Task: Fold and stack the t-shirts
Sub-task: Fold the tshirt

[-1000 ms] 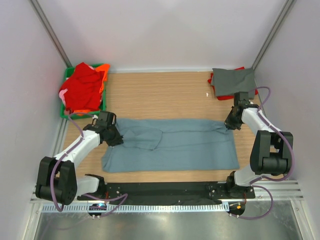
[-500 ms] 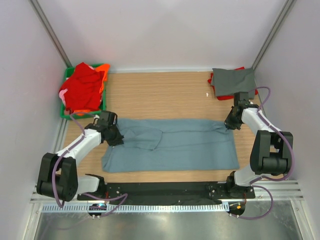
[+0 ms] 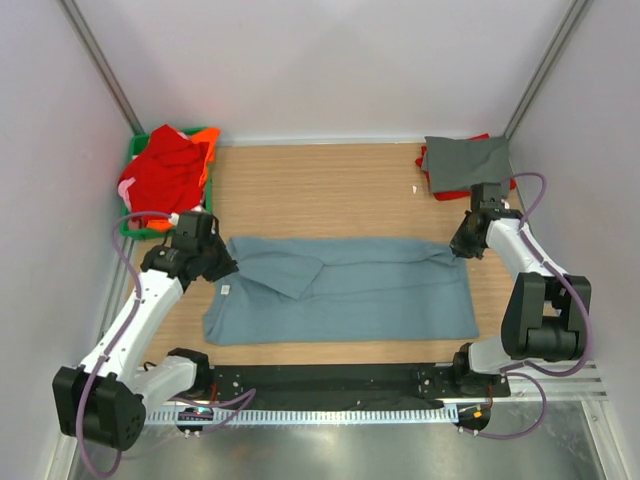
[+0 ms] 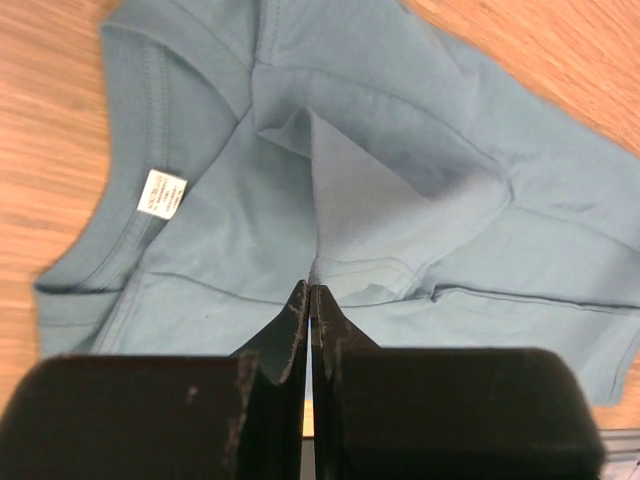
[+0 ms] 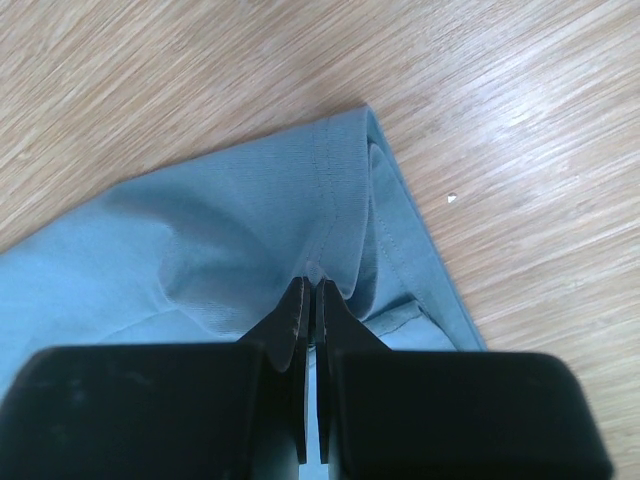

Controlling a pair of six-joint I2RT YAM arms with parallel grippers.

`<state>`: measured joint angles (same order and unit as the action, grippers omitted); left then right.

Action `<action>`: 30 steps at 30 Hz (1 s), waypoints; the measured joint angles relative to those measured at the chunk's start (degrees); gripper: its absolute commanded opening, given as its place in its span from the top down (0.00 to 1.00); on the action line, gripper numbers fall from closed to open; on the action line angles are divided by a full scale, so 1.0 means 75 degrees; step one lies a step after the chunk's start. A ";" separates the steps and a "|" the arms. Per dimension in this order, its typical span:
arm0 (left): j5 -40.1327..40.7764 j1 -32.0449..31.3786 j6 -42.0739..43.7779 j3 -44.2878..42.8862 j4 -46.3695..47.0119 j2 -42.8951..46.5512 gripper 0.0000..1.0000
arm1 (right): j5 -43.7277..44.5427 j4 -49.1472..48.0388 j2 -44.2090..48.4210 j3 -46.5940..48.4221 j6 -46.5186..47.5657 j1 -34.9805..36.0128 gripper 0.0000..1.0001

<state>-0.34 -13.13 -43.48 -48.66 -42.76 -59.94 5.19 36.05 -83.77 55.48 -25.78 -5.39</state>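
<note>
Left gripper (image 4: 308,292): the two fingers are pressed together, with only a thin slit between them. At the tips they pinch a raised fold of the blue-grey t-shirt (image 3: 350,295).

Cloth at the left gripper: from the pinched point the fold rises like a small tent. The flat part of the shirt spreads ahead of the fingertips and to both sides.

White label (image 4: 163,192): it sits inside the neck band, ahead of the left fingertips and to their left in the wrist view.

Right gripper (image 5: 310,285): the fingers are also closed down to a narrow slit. They clamp a ridge of the same shirt near its stitched hem, and the cloth bunches up into the tips.

Blue-grey t-shirt: it lies stretched on the table (image 3: 330,185) between the two grippers. The right gripper holds it near the far right corner, the left one near the neck band, and the near edge lies flat towards the arm bases.

Dark grey t-shirt (image 3: 465,160): folded, it lies beyond the right gripper, near but apart from it, on top of a red cloth (image 3: 513,183).

Red and orange t-shirts (image 3: 165,175): they are piled in the green crate (image 3: 128,222), beyond the left gripper and a little to its outer side.
</note>
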 measured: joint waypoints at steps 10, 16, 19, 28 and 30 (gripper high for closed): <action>0.0385 0.0000 -0.0003 -0.0530 -0.1434 0.0440 1.00 | 0.0338 0.0358 0.0274 0.0000 -0.0009 0.0000 0.99; 0.0504 0.0000 -0.0006 -0.0959 -0.2034 0.0799 1.00 | 0.0376 0.0376 0.0271 -0.0087 -0.0009 0.0000 0.99; 0.0495 0.0000 -0.0026 -0.0962 -0.2273 0.0889 1.00 | 0.0408 0.0379 0.0259 -0.0143 -0.0012 0.0000 0.99; 0.0119 0.0000 -0.0213 -0.0895 -0.2789 0.1393 0.95 | 0.0994 0.0408 0.0052 -0.0154 -0.0128 0.0000 0.91; 0.0009 0.0000 -0.0207 -0.0889 -0.2975 0.1507 0.70 | 0.1087 0.0408 0.0052 -0.0154 -0.0224 0.0000 0.48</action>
<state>-0.27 -13.13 -45.04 -55.33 -65.08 -48.64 13.34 39.11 -83.37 54.33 -27.46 -5.39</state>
